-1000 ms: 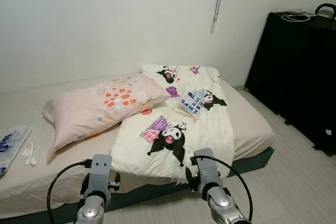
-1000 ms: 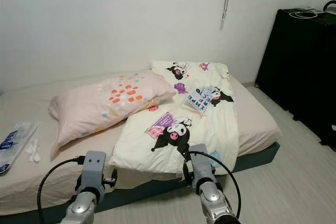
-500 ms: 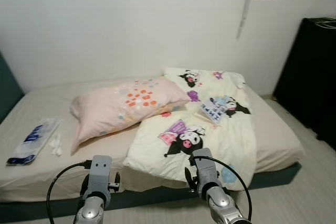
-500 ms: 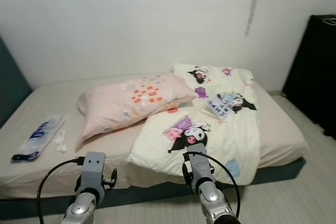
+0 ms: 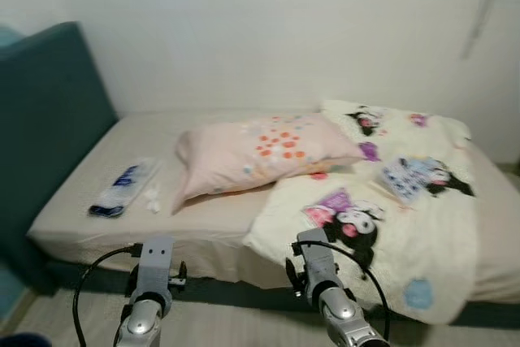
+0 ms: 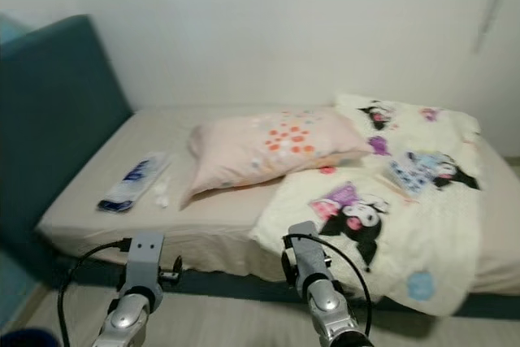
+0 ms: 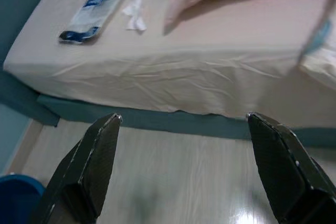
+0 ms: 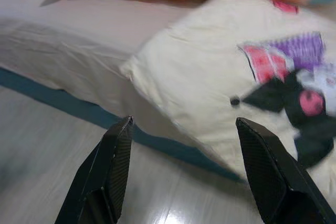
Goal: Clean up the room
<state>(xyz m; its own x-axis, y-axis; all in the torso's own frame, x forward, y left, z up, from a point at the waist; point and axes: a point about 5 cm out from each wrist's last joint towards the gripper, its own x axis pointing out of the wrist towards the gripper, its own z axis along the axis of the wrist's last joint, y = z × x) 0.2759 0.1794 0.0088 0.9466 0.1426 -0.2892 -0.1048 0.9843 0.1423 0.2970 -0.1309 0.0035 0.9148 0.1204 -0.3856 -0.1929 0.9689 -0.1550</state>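
Floor beside the bed (image 7: 157, 77) carries one blue bin (image 7: 16, 200) in the left wrist view; both hands, left hand (image 7: 184, 169) and right hand (image 8: 184, 174), gape empty; one pillow (image 5: 268, 148) lies at twelve o'clock.

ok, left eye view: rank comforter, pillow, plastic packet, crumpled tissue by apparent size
1. Cartoon-print comforter, largest, though it lies nearer the camera than the pillow.
2. Pink pillow.
3. Plastic packet.
4. Crumpled tissue, smallest, beside the packet.

Both grippers are open and hold nothing.

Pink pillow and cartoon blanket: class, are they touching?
Touching. In the left eye view the pink pillow lies with its corner overlapping the cartoon blanket, no gap between.
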